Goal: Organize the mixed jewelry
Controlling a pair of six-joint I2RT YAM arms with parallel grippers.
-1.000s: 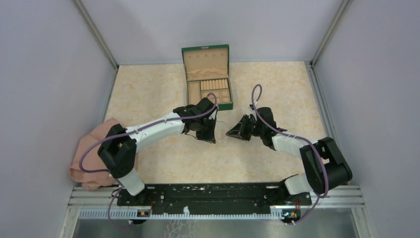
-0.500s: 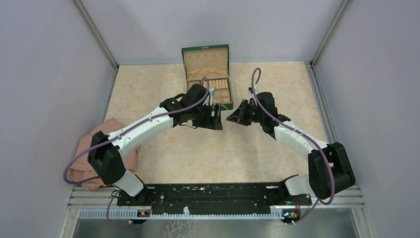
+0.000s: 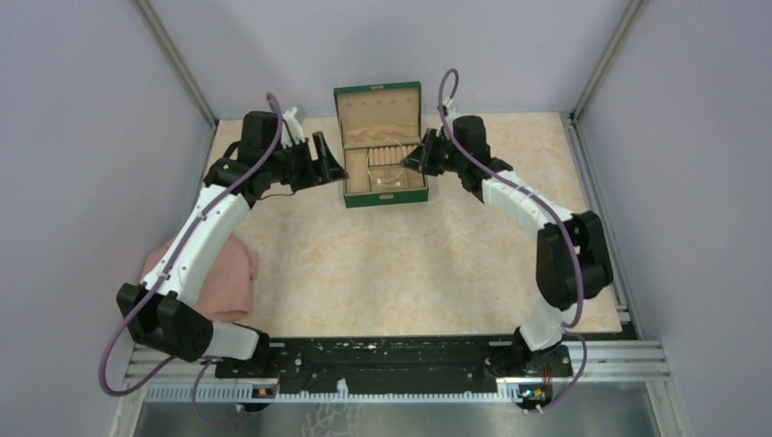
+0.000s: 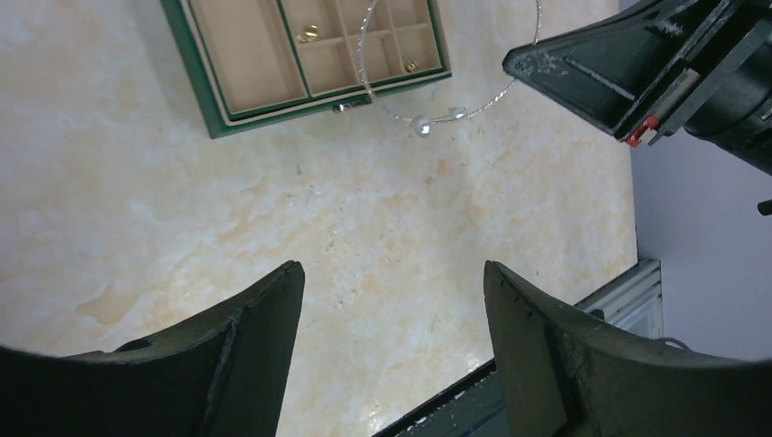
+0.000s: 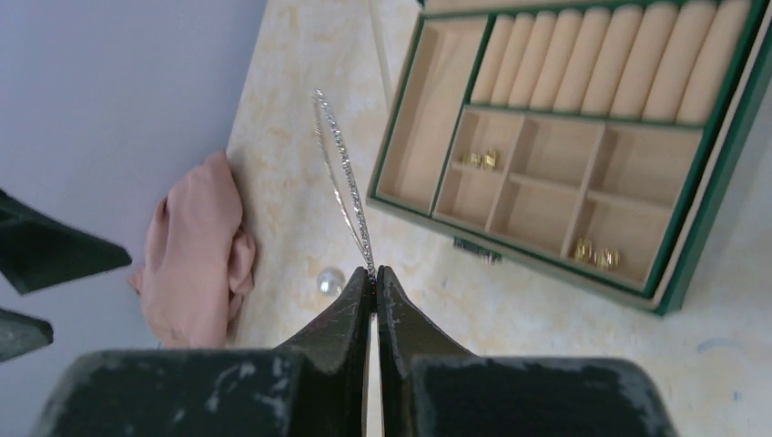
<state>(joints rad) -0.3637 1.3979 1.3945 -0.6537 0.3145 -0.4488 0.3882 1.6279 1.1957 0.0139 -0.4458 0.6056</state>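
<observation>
My right gripper (image 5: 373,273) is shut on a thin silver chain loop (image 5: 341,173) with a pearl (image 5: 330,280) hanging beside the fingertips. In the top view it (image 3: 411,159) holds the loop (image 3: 370,164) over the open green box (image 3: 386,198). Small gold pieces (image 5: 481,159) lie in one beige compartment, and more gold pieces (image 5: 594,255) in another. My left gripper (image 3: 339,164) stands open and empty just left of the box. Its wrist view shows the loop (image 4: 360,64), the pearl (image 4: 421,126) and the box (image 4: 196,82) ahead of its jaws (image 4: 391,273).
A pink cloth (image 3: 223,278) lies at the table's left edge, beside the left arm. The box's lid (image 3: 378,107) stands upright near the back wall. Grey walls close in the table on both sides.
Both arms swung from mid-table toward the back. The left gripper opened, let go of the chain and moved left of the box. The right gripper carried the chain over the box.
</observation>
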